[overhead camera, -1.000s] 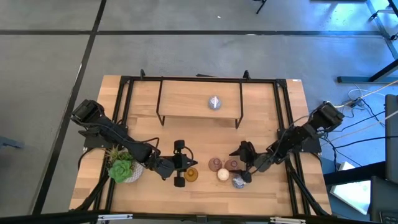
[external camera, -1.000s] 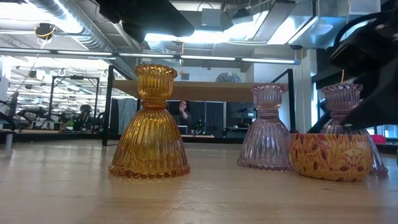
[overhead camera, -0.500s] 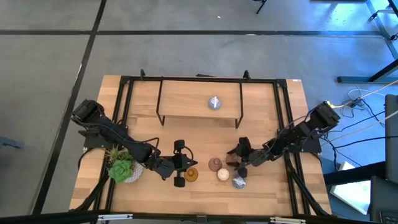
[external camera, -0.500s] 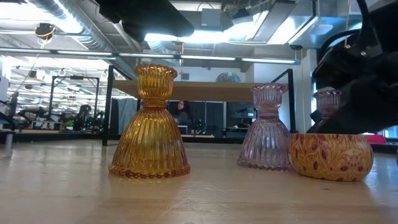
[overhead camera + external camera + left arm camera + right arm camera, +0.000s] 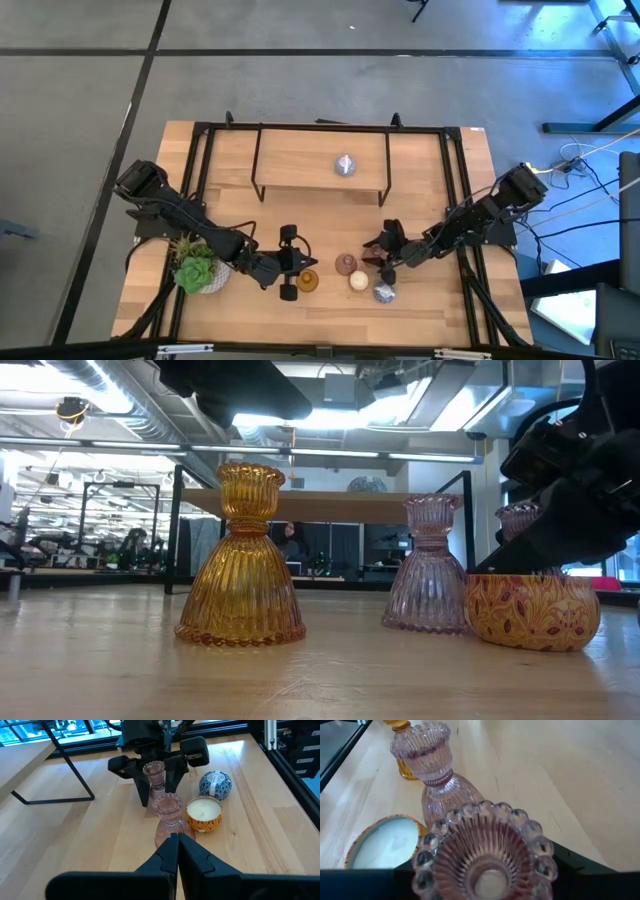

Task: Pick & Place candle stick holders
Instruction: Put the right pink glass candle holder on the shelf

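Our right gripper (image 5: pixel 159 770) stands over the near row with its jaws closed on the neck of a pink holder (image 5: pixel 154 774) — the glass stands upright between the fingers, long axis vertical, cup upward. Its twin, a second pink holder (image 5: pixel 169 819), stands just beside it, with a candle tin (image 5: pixel 204 814) alongside. Our left gripper (image 5: pixel 287 263) waits pinched tight by the amber holder (image 5: pixel 307 282).

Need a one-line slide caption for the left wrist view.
Right end effector grips a pink holder behind a second pink holder, candle and blue ball.
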